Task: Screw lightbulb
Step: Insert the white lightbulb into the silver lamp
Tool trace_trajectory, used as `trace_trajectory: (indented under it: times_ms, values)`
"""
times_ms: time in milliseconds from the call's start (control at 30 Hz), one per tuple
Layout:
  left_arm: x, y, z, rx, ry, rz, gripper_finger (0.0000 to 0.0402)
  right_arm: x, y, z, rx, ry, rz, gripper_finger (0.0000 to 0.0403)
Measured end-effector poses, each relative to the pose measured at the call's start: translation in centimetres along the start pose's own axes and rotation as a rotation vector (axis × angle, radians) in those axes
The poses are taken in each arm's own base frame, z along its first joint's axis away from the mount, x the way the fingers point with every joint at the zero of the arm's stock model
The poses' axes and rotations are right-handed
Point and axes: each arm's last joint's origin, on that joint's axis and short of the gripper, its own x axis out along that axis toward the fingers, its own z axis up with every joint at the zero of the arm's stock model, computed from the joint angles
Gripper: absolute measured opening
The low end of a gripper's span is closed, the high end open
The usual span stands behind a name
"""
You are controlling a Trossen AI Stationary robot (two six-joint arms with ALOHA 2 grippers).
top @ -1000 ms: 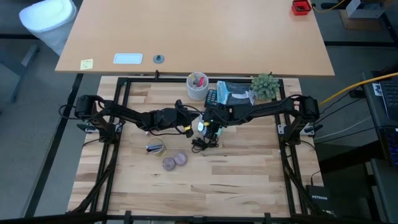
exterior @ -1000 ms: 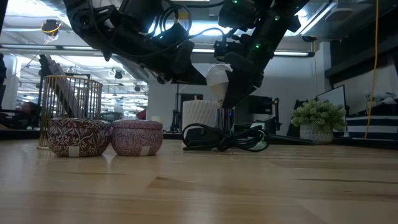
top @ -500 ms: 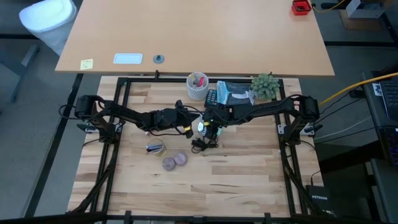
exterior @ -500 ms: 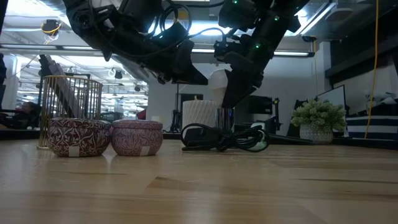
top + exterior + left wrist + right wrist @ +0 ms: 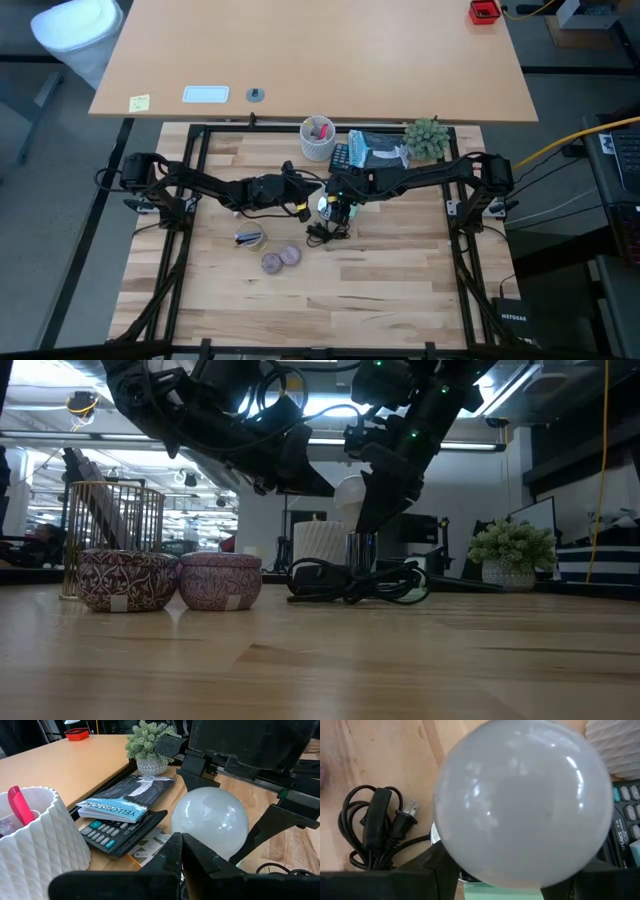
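We find the white patterned cup, holding a red pen, behind the left gripper, whose jaws are shut on nothing near the lightbulb. The right gripper reaches in from the opposite side, fingers released, flanking the bulb above the coiled power cord.

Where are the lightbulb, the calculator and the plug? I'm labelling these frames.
lightbulb (image 5: 210, 822): left wrist view, middle of the glass.
calculator (image 5: 117, 832): left wrist view, keypad.
plug (image 5: 404, 820): right wrist view, plug body.
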Motion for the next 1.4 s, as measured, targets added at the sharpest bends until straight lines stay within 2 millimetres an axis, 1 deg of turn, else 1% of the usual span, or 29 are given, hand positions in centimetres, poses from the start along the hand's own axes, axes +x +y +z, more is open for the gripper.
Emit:
trace_trajectory:
  times_ms: [500, 600, 767, 833, 1400]
  values:
    - [-0.1, -0.3, 0.0, 0.003, 0.0, -0.006, 0.0001, 0.0, 0.0, -0.1, -0.003, 0.009, 0.006, 0.0216]
    - [-0.1, -0.3, 0.0, 0.003, 0.0, -0.006, 0.0001, -0.4, 0.0, -0.1, -0.004, 0.011, 0.01, 0.0216]
    - [-0.1, -0.3, 0.0, 0.003, -0.002, -0.004, 0.0001, -1.9, -0.2, 0.1, -0.001, -0.009, 0.038, 0.0216]
    - [-0.1, -0.3, 0.0, 0.002, -0.002, -0.004, 0.0001, -2.2, -0.3, 0.1, -0.001, -0.015, 0.037, 0.0216]
    - [-0.3, -0.9, 0.1, 0.027, -0.012, -0.028, 0.0001, -2.4, -0.3, 0.0, -0.004, -0.007, 0.037, 0.0216]
